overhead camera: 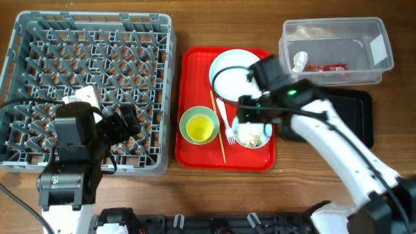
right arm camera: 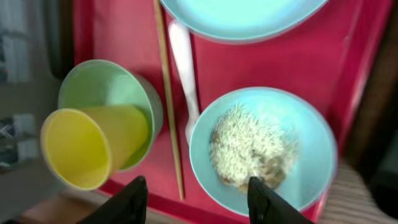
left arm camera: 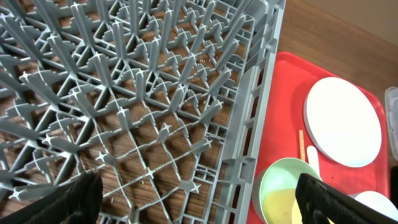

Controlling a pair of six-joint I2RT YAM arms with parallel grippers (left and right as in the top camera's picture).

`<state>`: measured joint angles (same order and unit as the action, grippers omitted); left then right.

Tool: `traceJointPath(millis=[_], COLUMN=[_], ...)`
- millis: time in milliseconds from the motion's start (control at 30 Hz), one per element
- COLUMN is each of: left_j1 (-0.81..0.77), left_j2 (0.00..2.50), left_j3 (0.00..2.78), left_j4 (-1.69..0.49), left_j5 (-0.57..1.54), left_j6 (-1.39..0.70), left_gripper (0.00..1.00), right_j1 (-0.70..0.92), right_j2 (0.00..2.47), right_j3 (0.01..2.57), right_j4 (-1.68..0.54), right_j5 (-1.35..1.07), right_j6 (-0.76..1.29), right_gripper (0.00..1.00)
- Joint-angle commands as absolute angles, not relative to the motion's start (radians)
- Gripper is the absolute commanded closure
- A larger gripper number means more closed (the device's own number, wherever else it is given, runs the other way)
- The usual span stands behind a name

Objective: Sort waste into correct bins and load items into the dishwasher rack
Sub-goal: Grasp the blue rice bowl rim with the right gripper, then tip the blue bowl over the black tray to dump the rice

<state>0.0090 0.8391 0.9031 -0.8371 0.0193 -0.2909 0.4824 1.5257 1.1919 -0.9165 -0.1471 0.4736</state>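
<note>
The grey dishwasher rack (overhead camera: 84, 58) stands at the left and holds no dishes. My left gripper (overhead camera: 123, 127) hovers open over its front right corner (left arm camera: 202, 205). On the red serving tray (overhead camera: 195, 65) are the plate (overhead camera: 233, 70), the green bowl (overhead camera: 190, 120) with the yellow cup (overhead camera: 201, 130) in it, the fork (overhead camera: 225, 117), the chopsticks (overhead camera: 218, 130) and the blue bowl (overhead camera: 252, 136) holding rice crumbs (right arm camera: 249, 146). My right gripper (right arm camera: 199, 199) is half open and closing, well above the blue bowl's near rim (right arm camera: 311, 143). The clear tub (overhead camera: 338, 39) holds the napkin (overhead camera: 299, 60) and the red packet (overhead camera: 327, 66).
The black tray (overhead camera: 361, 110) lies at the right, partly under my right arm. The red serving tray sits close against the rack's right wall (left arm camera: 261, 93). Bare wood shows along the table's front edge.
</note>
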Motion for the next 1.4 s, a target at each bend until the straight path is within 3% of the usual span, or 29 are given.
traceJointPath(millis=[0, 167, 267, 500, 867, 1100, 1367], left_j1=[0.017, 0.017, 0.017, 0.017, 0.017, 0.017, 0.017], left_j2=[0.838, 0.838, 0.838, 0.838, 0.838, 0.838, 0.838], left_j3=[0.920, 0.920, 0.920, 0.920, 0.920, 0.920, 0.920], left_j4=[-0.847, -0.847, -0.847, -0.850, -0.850, -0.850, -0.850], left_j5=[0.010, 0.010, 0.010, 0.010, 0.010, 0.010, 0.010], left_j6=[-0.296, -0.296, -0.296, -0.296, -0.296, -0.296, -0.296], left_gripper=[0.00, 0.00, 0.00, 0.00, 0.00, 0.00, 0.00], right_j1=[0.549, 0.579, 0.579, 0.579, 0.498, 0.080, -0.226], right_j2=[1.621, 1.792, 1.840, 1.835, 1.556, 1.518, 1.674], right_j3=[1.138, 1.138, 1.138, 1.140, 1.246, 1.235, 1.115], right_j4=[-0.846, -0.760, -0.730, -0.714, -0.844, -0.852, -0.797], right_j5=[-0.107, -0.071, -0.058, -0.019, -0.031, -0.485, -0.951], right_j6=[0.580, 0.659, 0.700, 0.744, 0.632, 0.373, 0.207], right_gripper=[0.48, 0.51, 0.70, 0.96, 0.96, 0.96, 0.96])
